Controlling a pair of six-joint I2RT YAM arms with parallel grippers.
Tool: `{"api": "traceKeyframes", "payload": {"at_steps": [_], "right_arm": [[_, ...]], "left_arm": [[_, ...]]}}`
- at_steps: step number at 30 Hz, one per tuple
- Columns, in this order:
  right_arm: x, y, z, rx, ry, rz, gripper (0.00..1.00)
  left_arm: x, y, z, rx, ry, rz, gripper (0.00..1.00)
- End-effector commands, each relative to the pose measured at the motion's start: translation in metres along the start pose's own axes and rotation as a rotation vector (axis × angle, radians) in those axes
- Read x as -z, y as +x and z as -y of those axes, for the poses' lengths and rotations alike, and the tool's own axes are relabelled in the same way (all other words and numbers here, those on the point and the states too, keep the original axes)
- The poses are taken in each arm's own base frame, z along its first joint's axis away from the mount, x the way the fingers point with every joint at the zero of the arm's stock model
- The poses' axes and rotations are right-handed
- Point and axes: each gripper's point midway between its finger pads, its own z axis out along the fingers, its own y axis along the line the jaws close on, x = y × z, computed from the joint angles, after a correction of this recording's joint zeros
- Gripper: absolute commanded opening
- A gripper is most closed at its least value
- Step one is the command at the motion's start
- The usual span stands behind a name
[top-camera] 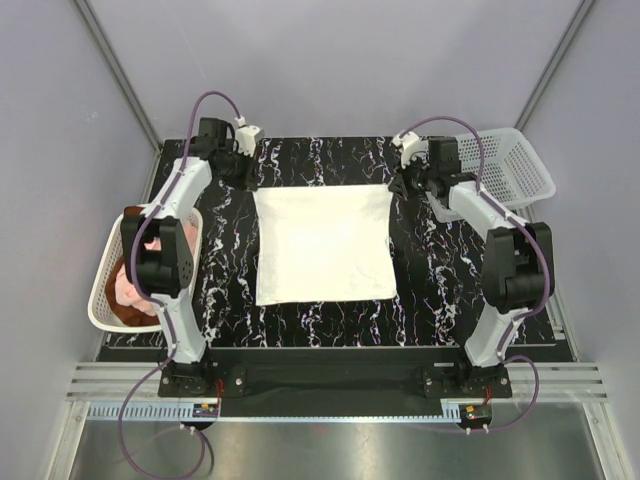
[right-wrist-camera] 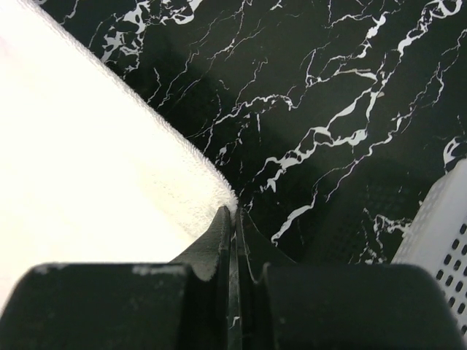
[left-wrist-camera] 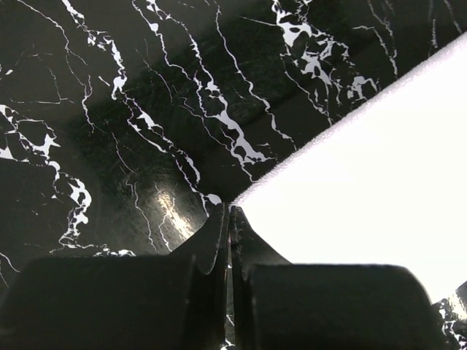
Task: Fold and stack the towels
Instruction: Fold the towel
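I see the white towel (top-camera: 322, 245) mid-tabletop, its far edge raised off the table. My left gripper (left-wrist-camera: 230, 213) is clenched at its far-left corner, and my right gripper (right-wrist-camera: 235, 211) is clenched at the far-right corner. Both pinch cloth.

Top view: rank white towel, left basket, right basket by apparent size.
1. white towel, clearly largest.
2-3. left basket and right basket: they look alike, and the arms partly cover both, so no ranking.
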Motion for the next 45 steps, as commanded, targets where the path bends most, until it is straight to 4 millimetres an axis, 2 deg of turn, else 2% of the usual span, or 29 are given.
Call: {"api": "traceKeyframes", "payload": {"at_steps": [1, 3, 4, 5, 7, 8, 14, 15, 21, 23, 27, 28, 30, 31, 37, 45], "right_arm": [[0.025, -0.015, 0.003, -0.040, 0.062, 0.065, 0.00], [0.029, -0.009, 0.003, -0.081, 0.097, 0.059, 0.00], [0.034, -0.012, 0.002, -0.089, 0.107, 0.077, 0.00], [0.032, 0.000, -0.006, -0.118, 0.098, 0.063, 0.00], [0.037, 0.008, -0.014, -0.128, 0.102, 0.063, 0.00], [0.038, 0.010, -0.015, -0.133, 0.121, 0.060, 0.00], [0.053, 0.008, -0.033, -0.214, 0.139, 0.080, 0.00], [0.053, 0.013, -0.036, -0.227, 0.155, 0.059, 0.00], [0.061, 0.038, -0.067, -0.332, 0.158, -0.024, 0.00], [0.062, 0.046, -0.079, -0.370, 0.159, -0.057, 0.00], [0.072, 0.069, -0.091, -0.439, 0.184, -0.150, 0.00], [0.076, 0.073, -0.094, -0.455, 0.186, -0.161, 0.00], [0.081, 0.085, -0.099, -0.485, 0.195, -0.203, 0.00], [0.083, 0.091, -0.102, -0.513, 0.199, -0.216, 0.00], [0.091, 0.121, -0.123, -0.615, 0.182, -0.281, 0.00], [0.104, 0.134, -0.147, -0.668, 0.153, -0.301, 0.00]], "left_arm": [[0.016, -0.006, 0.010, -0.010, -0.002, 0.049, 0.00], [0.014, 0.002, 0.018, 0.006, 0.013, 0.031, 0.00], [0.013, 0.009, 0.026, 0.007, 0.022, 0.023, 0.00], [0.011, 0.014, 0.030, 0.012, 0.024, 0.019, 0.00], [0.006, 0.029, 0.036, 0.044, 0.036, 0.005, 0.00], [0.010, 0.029, 0.039, 0.048, 0.039, 0.014, 0.00], [0.021, 0.044, 0.055, 0.078, 0.034, 0.020, 0.00], [0.025, 0.043, 0.059, 0.079, 0.032, 0.027, 0.00], [0.033, 0.075, 0.074, 0.097, 0.018, -0.034, 0.00], [0.040, 0.079, 0.076, 0.102, 0.013, -0.035, 0.00], [0.047, 0.096, 0.083, 0.138, 0.012, -0.070, 0.00], [0.048, 0.109, 0.082, 0.161, -0.004, -0.107, 0.00], [0.052, 0.117, 0.087, 0.181, 0.000, -0.111, 0.00], [0.051, 0.128, 0.090, 0.198, 0.009, -0.130, 0.00], [0.060, 0.153, 0.100, 0.235, 0.011, -0.158, 0.00], [0.070, 0.178, 0.111, 0.332, 0.002, -0.219, 0.00]]}}
